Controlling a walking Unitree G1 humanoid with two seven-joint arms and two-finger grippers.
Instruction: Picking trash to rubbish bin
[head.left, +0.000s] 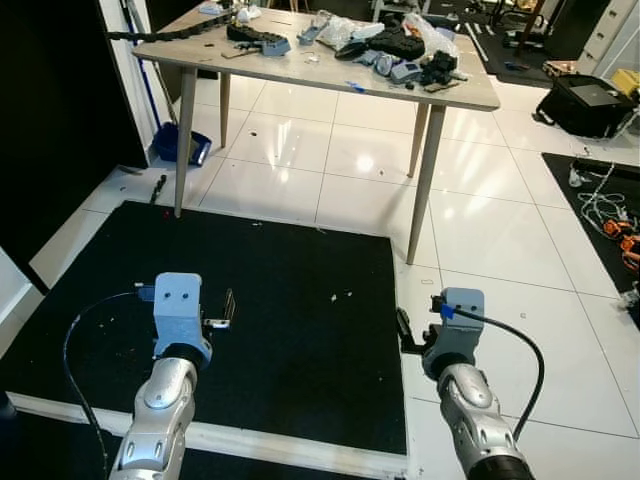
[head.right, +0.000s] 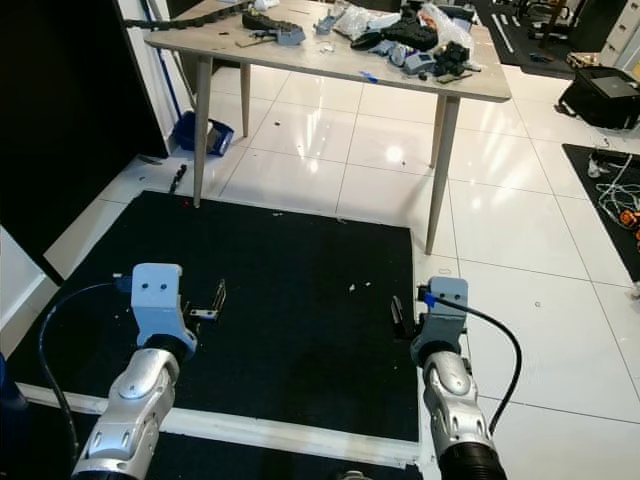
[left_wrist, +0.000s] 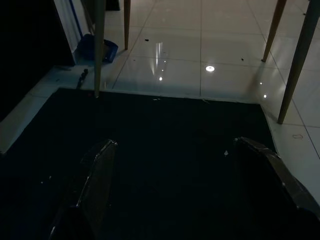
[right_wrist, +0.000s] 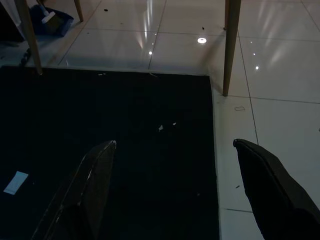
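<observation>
Trash bits on black mat, both hands open above

light wooden table piled with dark clutter, standing on glossy white tile floor; black square mat just before it; blue dustpan near table leg.

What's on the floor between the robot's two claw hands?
Mostly bare black mat, seen from the head views, with a few small pale scraps on it. The left end effector and right end effector both hang open, holding nothing.
</observation>
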